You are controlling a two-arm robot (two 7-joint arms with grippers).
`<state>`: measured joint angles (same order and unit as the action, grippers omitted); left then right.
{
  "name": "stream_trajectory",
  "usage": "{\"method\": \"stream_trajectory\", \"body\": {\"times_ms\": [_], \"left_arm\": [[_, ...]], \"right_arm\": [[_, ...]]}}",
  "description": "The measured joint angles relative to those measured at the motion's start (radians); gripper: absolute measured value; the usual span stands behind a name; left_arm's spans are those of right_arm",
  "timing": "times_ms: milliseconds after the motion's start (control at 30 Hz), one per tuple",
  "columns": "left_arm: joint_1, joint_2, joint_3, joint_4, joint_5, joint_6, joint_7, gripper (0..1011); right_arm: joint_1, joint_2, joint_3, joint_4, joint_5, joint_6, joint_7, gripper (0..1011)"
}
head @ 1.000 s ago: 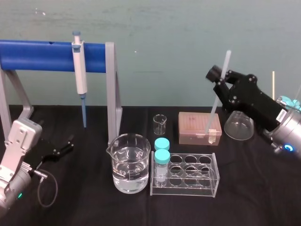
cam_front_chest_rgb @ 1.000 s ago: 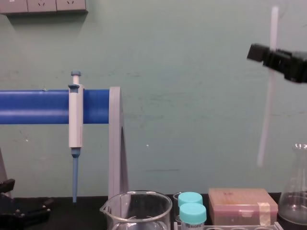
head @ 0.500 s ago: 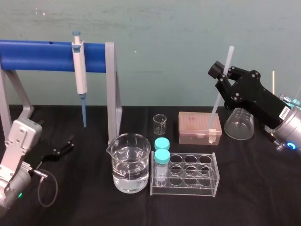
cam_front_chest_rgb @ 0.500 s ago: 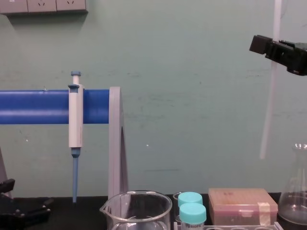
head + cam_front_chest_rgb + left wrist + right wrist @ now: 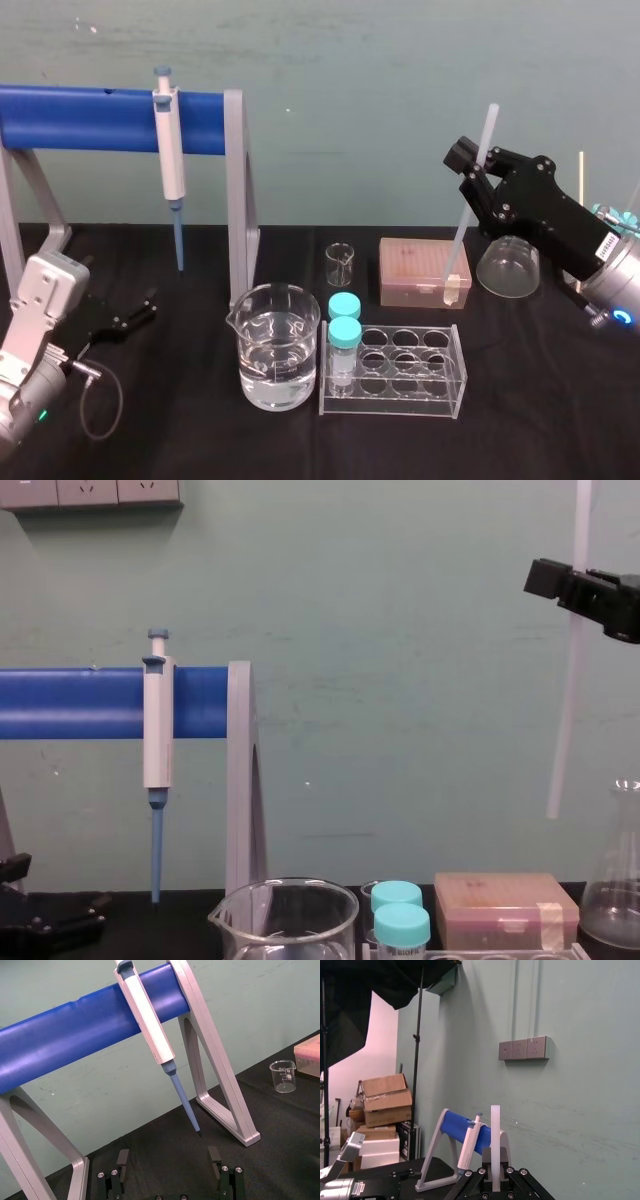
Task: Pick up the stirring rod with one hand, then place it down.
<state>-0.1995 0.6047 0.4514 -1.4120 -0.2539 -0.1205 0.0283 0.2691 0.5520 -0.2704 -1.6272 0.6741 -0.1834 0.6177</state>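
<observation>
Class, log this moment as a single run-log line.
black right gripper: shut on long translucent white stirring rod | rod: aloft, near-upright | black left gripper: open, parked low

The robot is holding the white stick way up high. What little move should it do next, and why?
Probably lower the right gripper slowly toward the bare table on its right. It is shut on the stirring rod, which hangs nearly upright, its lower end in the air above the pink box and near the flask, touching nothing. The left gripper rests open at far left.
</observation>
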Motion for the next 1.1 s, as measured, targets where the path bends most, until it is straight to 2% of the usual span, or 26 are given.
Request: {"method": "stream_trajectory", "body": {"times_ms": [1100], "left_arm": [[0.000, 0.000, 0.000, 0.000, 0.000, 0.000, 0.000, 1000]], "right_arm": [[-0.020, 0.009, 0.004, -0.023, -0.006, 0.007, -0.008, 65]]}}
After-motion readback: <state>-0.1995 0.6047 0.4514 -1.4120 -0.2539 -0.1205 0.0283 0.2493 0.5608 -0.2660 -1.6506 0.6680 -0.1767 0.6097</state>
